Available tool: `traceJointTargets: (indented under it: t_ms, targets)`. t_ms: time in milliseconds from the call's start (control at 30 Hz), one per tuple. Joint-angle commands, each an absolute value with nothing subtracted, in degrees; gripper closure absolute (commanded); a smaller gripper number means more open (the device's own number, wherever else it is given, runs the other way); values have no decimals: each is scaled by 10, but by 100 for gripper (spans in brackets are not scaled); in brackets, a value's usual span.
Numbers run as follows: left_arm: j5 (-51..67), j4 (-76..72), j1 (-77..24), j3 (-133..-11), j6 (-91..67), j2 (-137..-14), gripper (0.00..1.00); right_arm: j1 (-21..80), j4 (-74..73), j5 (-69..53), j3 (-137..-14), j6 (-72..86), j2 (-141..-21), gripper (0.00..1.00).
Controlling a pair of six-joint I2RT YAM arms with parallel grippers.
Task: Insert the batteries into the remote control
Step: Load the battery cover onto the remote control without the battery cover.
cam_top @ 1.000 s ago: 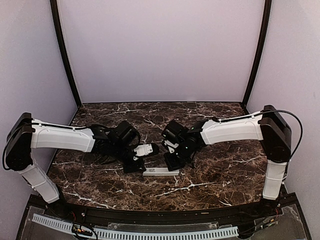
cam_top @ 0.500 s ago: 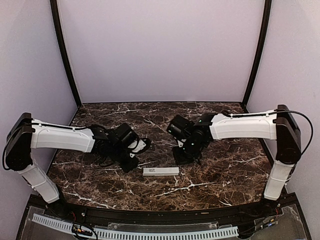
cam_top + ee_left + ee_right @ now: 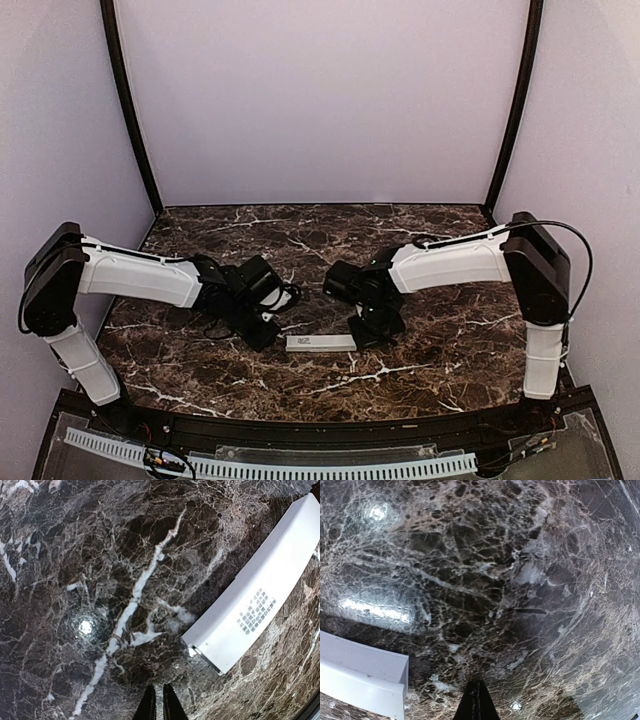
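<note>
The remote control [image 3: 321, 343] is a slim white bar lying flat on the marble table, between my two grippers. In the left wrist view it [image 3: 260, 592] lies up and to the right of my fingers, with small grey print on its face. In the right wrist view one white end of it [image 3: 362, 677] shows at the lower left. My left gripper [image 3: 266, 333] [image 3: 159, 706] is shut and empty, just left of the remote. My right gripper [image 3: 368, 330] [image 3: 476, 702] is shut and empty, just right of it. The batteries are out of view.
The dark marble table [image 3: 430, 350] has bare surface around the remote. Purple walls and black corner posts [image 3: 135, 130] close in the back and sides. A white slotted rail [image 3: 300, 465] runs along the near edge.
Both grippers have moved away from the remote, which still lies alone on the table. The left arm has drawn back to the left. The right gripper lifted away and has come back down beside the remote's right end.
</note>
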State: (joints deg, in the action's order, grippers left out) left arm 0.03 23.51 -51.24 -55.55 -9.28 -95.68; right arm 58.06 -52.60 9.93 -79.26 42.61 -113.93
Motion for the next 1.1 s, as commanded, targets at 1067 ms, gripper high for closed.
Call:
traceJointTargets:
  t_ms: [1067]
  targets:
    - [73,225,-513,-555,-103,-1008,100,612,-479,24,-862,432,-1205,100]
